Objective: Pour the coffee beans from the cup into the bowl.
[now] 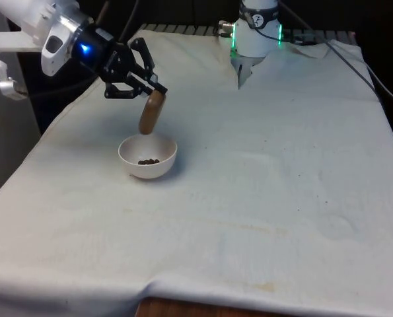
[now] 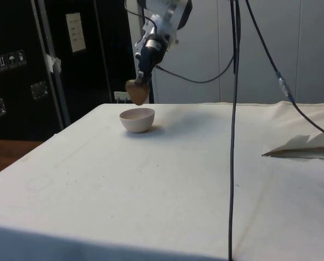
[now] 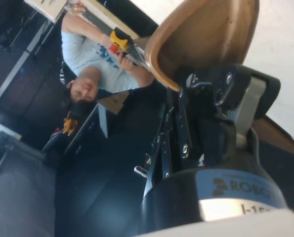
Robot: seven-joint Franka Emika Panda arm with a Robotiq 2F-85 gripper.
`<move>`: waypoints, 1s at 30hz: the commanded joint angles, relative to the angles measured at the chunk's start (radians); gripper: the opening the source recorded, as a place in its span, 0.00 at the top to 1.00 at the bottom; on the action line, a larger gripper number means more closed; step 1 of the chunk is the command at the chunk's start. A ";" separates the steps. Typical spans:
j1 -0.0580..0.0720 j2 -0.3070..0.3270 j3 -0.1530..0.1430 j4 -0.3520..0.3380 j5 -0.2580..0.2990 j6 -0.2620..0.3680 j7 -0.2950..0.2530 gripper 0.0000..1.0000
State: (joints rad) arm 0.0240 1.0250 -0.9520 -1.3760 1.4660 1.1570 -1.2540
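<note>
Beans (image 1: 148, 161) already lie in the white bowl (image 1: 132, 165) left of the counter's centre in the front view, the hand (image 1: 148, 90) clamped on the tipped brown cup (image 1: 151, 112) just above it, so pouring looks nearly finished.

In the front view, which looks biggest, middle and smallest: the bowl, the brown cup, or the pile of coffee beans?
1. The white bowl, biggest.
2. The brown cup, held tipped over the bowl.
3. The coffee beans inside the bowl, smallest.
</note>
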 commanded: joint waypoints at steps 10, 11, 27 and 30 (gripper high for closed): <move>0.033 -0.005 -0.012 -0.005 -0.050 0.058 -0.029 0.98; 0.035 -0.006 -0.012 -0.005 -0.054 0.061 -0.030 0.98; 0.065 -0.032 -0.014 -0.005 -0.120 0.100 -0.040 0.98; 0.070 -0.038 -0.014 -0.004 -0.134 0.106 -0.042 0.98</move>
State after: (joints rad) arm 0.0820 0.9900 -0.9550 -1.3720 1.3330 1.2490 -1.2950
